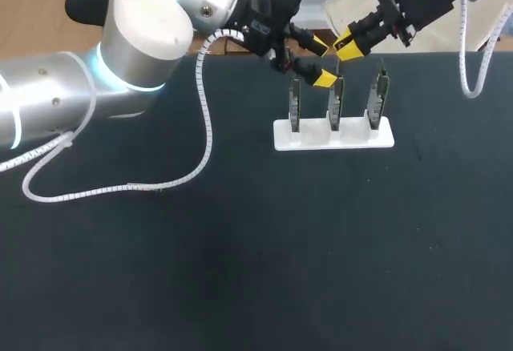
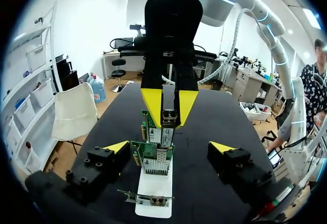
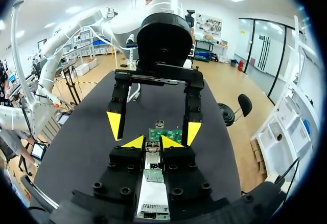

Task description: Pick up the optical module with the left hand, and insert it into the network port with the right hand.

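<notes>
On the worktop [image 1: 240, 247], may tip the white holder [image 1: 333, 136] or bend a network card [image 1: 336, 102] if pressed down out of line with the port [image 2: 155, 165]. May also strike the left fingers [image 1: 324, 79], spread open and empty close beside the cards, near the right fingers [image 1: 349, 43], closed on the optical module [image 2: 170, 114] above the row. Could twist or slip in so narrow a grip.

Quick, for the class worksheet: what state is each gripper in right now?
Left gripper: open, holding nothing.
Right gripper: closed on the optical module.
</notes>
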